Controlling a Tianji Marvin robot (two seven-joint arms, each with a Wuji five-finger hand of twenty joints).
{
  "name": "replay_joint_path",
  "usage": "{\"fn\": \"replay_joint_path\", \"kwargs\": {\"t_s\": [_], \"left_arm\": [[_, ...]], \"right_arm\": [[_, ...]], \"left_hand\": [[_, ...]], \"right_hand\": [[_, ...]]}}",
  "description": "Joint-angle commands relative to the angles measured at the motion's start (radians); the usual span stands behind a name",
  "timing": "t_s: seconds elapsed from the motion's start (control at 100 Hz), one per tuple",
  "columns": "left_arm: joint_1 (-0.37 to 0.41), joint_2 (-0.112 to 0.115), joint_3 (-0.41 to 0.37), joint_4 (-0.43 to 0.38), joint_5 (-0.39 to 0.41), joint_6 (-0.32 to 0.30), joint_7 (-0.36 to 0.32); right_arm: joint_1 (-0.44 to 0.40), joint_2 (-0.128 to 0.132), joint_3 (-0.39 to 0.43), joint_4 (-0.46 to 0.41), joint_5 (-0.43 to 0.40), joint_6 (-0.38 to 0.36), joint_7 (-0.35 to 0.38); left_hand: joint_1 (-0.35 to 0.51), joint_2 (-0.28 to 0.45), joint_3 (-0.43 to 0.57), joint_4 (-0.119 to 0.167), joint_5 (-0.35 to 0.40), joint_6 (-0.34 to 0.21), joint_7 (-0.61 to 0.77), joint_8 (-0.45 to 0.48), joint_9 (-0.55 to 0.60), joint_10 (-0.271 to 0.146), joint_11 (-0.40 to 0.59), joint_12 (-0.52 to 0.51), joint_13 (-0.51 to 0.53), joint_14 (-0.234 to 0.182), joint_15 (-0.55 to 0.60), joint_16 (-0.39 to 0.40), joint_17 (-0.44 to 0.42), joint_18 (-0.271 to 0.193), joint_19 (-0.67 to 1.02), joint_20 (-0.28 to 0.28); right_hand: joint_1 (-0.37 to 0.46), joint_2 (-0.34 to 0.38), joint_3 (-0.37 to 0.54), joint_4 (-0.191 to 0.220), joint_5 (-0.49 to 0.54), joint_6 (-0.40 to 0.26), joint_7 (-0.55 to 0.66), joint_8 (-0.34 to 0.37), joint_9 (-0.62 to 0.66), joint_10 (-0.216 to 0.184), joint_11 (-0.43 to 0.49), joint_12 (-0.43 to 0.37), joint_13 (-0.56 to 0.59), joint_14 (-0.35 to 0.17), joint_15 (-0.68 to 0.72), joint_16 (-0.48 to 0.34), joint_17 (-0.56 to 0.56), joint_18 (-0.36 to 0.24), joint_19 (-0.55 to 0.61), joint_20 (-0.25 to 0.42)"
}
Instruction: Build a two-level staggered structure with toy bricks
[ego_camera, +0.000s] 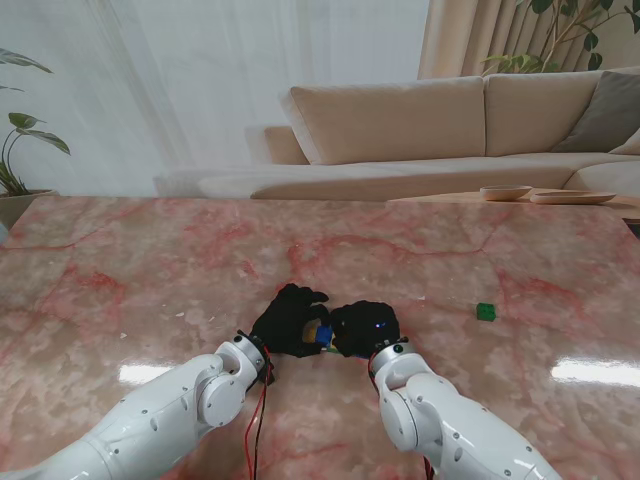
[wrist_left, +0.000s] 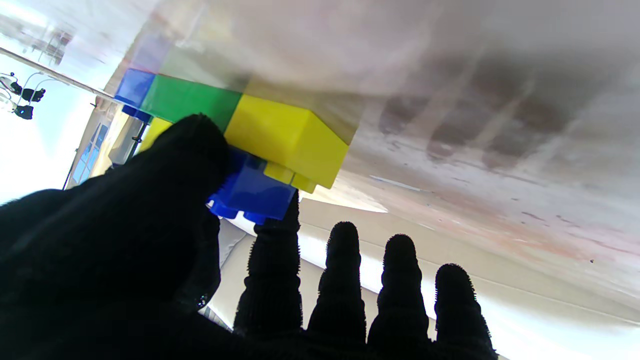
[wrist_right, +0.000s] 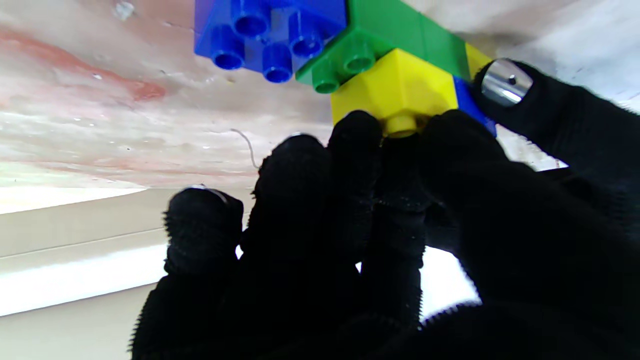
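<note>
Stand view: brick row (wrist_right: 400, 30) runs left-right between left hand (ego_camera: 288, 320), right hand (ego_camera: 364, 328).

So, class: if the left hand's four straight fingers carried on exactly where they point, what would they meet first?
Probably nothing: the left hand's straight fingers point past the yellow plastic toy brick over bare pink marble table. Depth is unclear.

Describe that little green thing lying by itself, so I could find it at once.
Start at the pink marble table in front of the beige sofa. Right of the two black-gloved hands lies a small green toy brick. Unlike the bricks hidden between the hands, it lies alone on bare marble.
</note>
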Motion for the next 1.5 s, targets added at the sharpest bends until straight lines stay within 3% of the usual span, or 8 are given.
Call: {"fn": "replay_joint_path", "kwargs": {"t_s": [0.0, 0.31, 0.71, 0.85, 0.99, 1.17, 1.34, 1.49], "left_arm": [[0.047, 0.005, 0.023, 0.061, 0.005, 0.007, -0.018], [0.047, 0.005, 0.023, 0.061, 0.005, 0.006, -0.017], [0.040, 0.000, 0.030, 0.075, 0.001, -0.003, -0.009], [0.030, -0.008, 0.039, 0.092, -0.004, -0.018, 0.004], [0.024, -0.014, 0.045, 0.102, -0.006, -0.024, 0.016], [0.020, -0.017, 0.050, 0.104, -0.005, -0.022, 0.019], [0.019, -0.017, 0.054, 0.105, -0.002, -0.019, 0.023], [0.020, -0.019, 0.057, 0.107, -0.004, -0.018, 0.025]], "right_arm": [[-0.021, 0.004, -0.020, 0.048, 0.011, -0.007, 0.039], [-0.017, 0.000, -0.018, 0.078, 0.019, -0.037, -0.002], [-0.058, -0.002, 0.039, 0.007, -0.027, -0.022, -0.044], [-0.072, -0.005, 0.054, -0.009, -0.034, -0.016, -0.063], [-0.094, -0.008, 0.079, -0.039, -0.043, -0.003, -0.087], [-0.127, -0.010, 0.114, -0.085, -0.059, 0.005, -0.109], [-0.167, -0.008, 0.157, -0.133, -0.076, 0.025, -0.103], [-0.199, -0.003, 0.209, -0.162, -0.100, 0.041, -0.085]], "left_hand": [[-0.033, 0.008, 0.004, 0.028, -0.018, -0.040, 0.016, 0.014, -0.004, -0.018, -0.002, 0.009, 0.003, 0.012, -0.006, 0.004, -0.008, -0.003, -0.002, 0.006], [-0.034, 0.012, 0.004, 0.028, -0.016, -0.040, 0.015, 0.013, 0.000, -0.019, -0.003, 0.009, 0.004, 0.013, -0.006, 0.004, -0.008, -0.003, -0.002, 0.007], [-0.019, 0.020, 0.016, 0.031, -0.007, -0.041, 0.021, 0.014, 0.002, -0.020, -0.001, 0.009, 0.005, 0.012, -0.005, 0.005, -0.008, -0.004, -0.001, 0.009], [0.029, 0.004, 0.007, -0.024, 0.023, -0.047, 0.024, -0.019, 0.027, -0.017, 0.017, 0.014, 0.011, 0.012, 0.000, 0.006, -0.009, -0.005, 0.004, 0.016], [0.077, -0.012, -0.016, -0.045, 0.061, -0.068, 0.049, -0.057, 0.038, -0.019, 0.021, 0.012, 0.015, 0.012, 0.005, 0.006, -0.010, -0.006, 0.006, 0.023], [0.088, -0.019, -0.025, -0.047, 0.075, -0.086, 0.060, -0.070, 0.047, -0.020, 0.021, 0.011, 0.016, 0.012, 0.005, 0.005, -0.010, -0.005, 0.007, 0.025], [0.092, -0.019, -0.029, -0.046, 0.074, -0.090, 0.068, -0.076, 0.053, -0.021, 0.021, 0.011, 0.017, 0.013, 0.005, 0.004, -0.010, -0.005, 0.007, 0.025], [0.091, -0.018, -0.028, -0.045, 0.070, -0.091, 0.066, -0.082, 0.054, -0.020, 0.020, 0.011, 0.019, 0.013, 0.006, 0.004, -0.010, -0.005, 0.006, 0.026]], "right_hand": [[0.058, -0.012, 0.018, -0.032, 0.038, -0.005, -0.093, -0.092, 0.039, 0.031, -0.048, -0.036, 0.032, -0.024, 0.013, 0.009, 0.014, 0.001, 0.068, 0.001], [0.002, 0.019, 0.032, -0.041, -0.043, -0.003, -0.114, -0.097, -0.050, 0.015, -0.072, -0.023, -0.062, -0.039, -0.019, 0.006, -0.064, -0.016, 0.015, -0.011], [-0.008, 0.031, 0.017, -0.043, -0.097, 0.008, -0.135, -0.088, -0.116, 0.008, -0.061, -0.024, -0.121, -0.044, -0.032, 0.010, -0.109, -0.019, -0.020, -0.004], [-0.018, 0.042, 0.002, -0.045, -0.120, 0.016, -0.143, -0.087, -0.141, 0.014, -0.061, -0.031, -0.138, -0.045, -0.045, 0.007, -0.120, -0.021, -0.034, -0.002], [-0.030, 0.057, -0.017, -0.043, -0.145, 0.027, -0.151, -0.086, -0.171, 0.018, -0.057, -0.038, -0.159, -0.046, -0.056, 0.005, -0.133, -0.024, -0.046, 0.000], [-0.086, 0.122, -0.073, 0.009, -0.168, 0.092, -0.304, -0.018, -0.270, 0.019, -0.037, -0.155, -0.229, -0.039, -0.101, -0.005, -0.178, -0.035, -0.087, 0.024], [-0.137, 0.161, -0.067, 0.119, -0.189, 0.146, -0.463, 0.053, -0.357, 0.029, -0.059, -0.202, -0.302, -0.025, -0.173, -0.036, -0.228, -0.037, -0.136, 0.028], [-0.156, 0.180, -0.097, 0.131, -0.266, 0.185, -0.560, 0.037, -0.466, 0.045, -0.111, -0.242, -0.403, 0.004, -0.302, -0.102, -0.329, -0.005, -0.269, -0.004]]}}
